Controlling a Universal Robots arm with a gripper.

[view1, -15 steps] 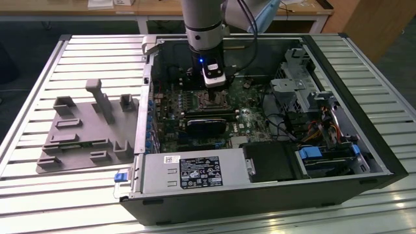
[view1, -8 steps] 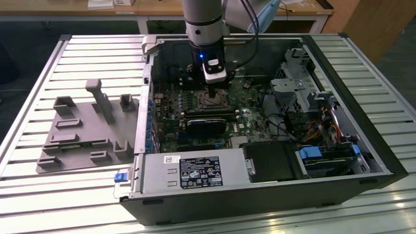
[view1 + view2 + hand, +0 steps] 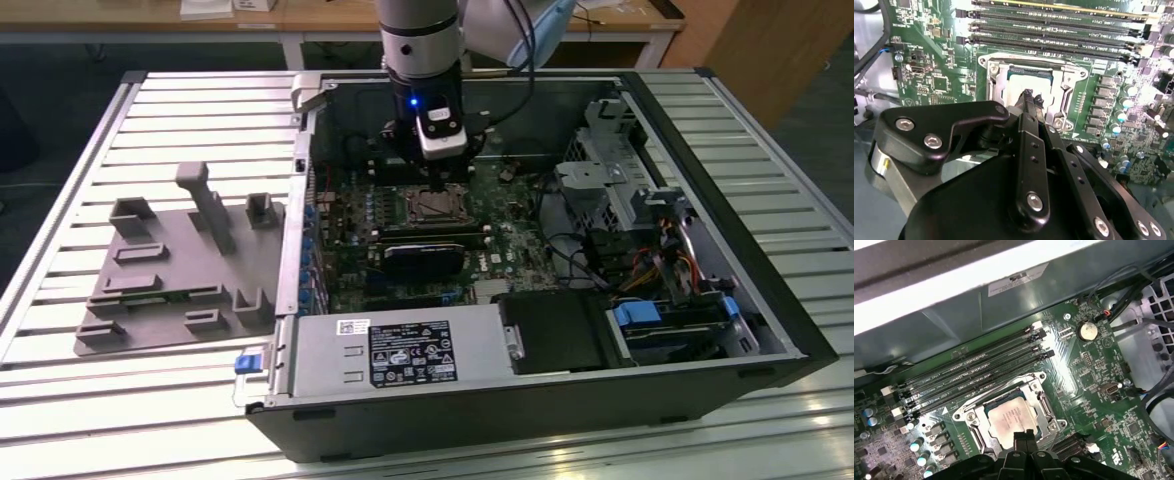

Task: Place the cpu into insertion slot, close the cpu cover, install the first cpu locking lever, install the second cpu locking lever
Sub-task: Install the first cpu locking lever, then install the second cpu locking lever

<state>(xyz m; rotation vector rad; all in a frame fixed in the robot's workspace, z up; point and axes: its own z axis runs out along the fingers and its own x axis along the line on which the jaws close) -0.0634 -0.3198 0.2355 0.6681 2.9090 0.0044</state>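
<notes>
With the cpu (image 3: 1013,419) already lying in the slot (image 3: 974,416), we judge the cover or lever step is in hand. Our pincer (image 3: 1027,95) hangs just above the chip, fingertips pressed together, holding nothing; the next move needs careful aim.

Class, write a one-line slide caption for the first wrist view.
Claw poised over the cpu seated in the insertion slot.

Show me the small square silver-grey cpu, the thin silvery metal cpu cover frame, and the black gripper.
cpu (image 3: 1013,419), first wrist view, middle of its metal top.
cpu cover (image 3: 1035,378), first wrist view, frame's corner beside the chip.
gripper (image 3: 1028,98), second wrist view, tips of the closed fingers.
</notes>
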